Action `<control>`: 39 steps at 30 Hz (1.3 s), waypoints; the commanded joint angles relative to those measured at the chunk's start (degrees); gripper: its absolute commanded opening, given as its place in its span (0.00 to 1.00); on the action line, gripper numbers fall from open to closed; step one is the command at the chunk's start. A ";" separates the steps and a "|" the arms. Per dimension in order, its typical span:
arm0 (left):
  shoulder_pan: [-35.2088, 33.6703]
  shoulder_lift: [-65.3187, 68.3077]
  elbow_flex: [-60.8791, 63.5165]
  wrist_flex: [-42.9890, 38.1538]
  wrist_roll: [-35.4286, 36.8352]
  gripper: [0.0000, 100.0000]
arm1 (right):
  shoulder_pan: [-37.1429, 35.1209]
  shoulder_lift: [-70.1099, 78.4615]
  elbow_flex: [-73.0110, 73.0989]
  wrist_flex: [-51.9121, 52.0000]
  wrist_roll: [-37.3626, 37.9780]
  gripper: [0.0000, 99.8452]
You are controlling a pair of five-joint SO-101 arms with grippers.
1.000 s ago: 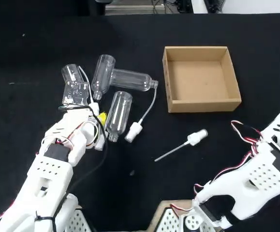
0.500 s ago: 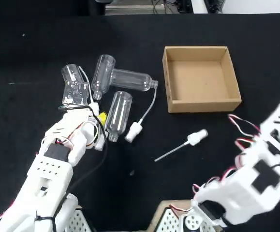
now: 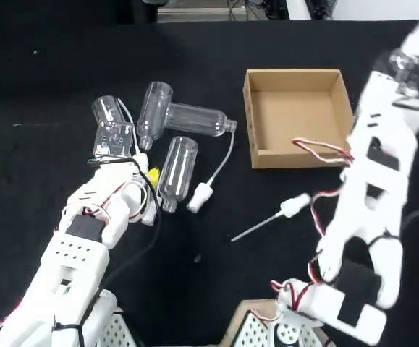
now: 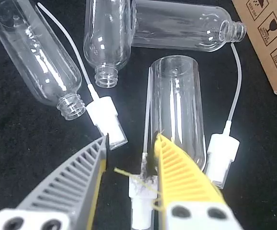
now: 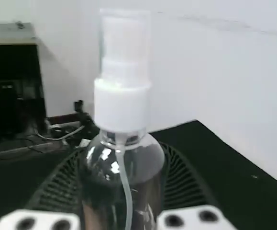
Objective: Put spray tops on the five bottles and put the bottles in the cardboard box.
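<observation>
the right pincer (image 5: 121, 184) is clamped around a clear bottle (image 5: 124, 158) that has a white spray top (image 5: 123, 103) fitted. in the high view it is raised off to the right of the cardboard box (image 3: 303, 156). the left pincer (image 4: 129, 140) sits open low over the tabletop (image 3: 50, 72), with a loose spray top (image 4: 140, 201) between its fingers, just beside one of four uncapped bottles (image 3: 179, 166) clustered left of the box. another spray top (image 3: 294, 206) lies in front of the box.
</observation>
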 commanded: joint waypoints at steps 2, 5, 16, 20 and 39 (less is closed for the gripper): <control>0.04 -0.97 -0.75 -0.97 0.00 0.15 | -5.89 6.11 -9.01 0.18 -0.44 0.01; 0.04 -0.97 -0.75 -0.97 -0.09 0.15 | -7.74 12.88 -13.67 0.18 -0.18 0.01; -0.04 -0.97 -0.75 -0.97 -0.09 0.15 | -9.23 25.71 -19.03 -1.14 -0.53 0.01; -0.04 -0.97 -0.75 -1.05 -0.09 0.15 | -9.32 28.88 -18.51 -8.53 -0.53 0.01; -0.04 -0.97 -0.75 -1.05 -0.09 0.15 | -10.90 39.78 -24.48 -19.16 -0.53 0.01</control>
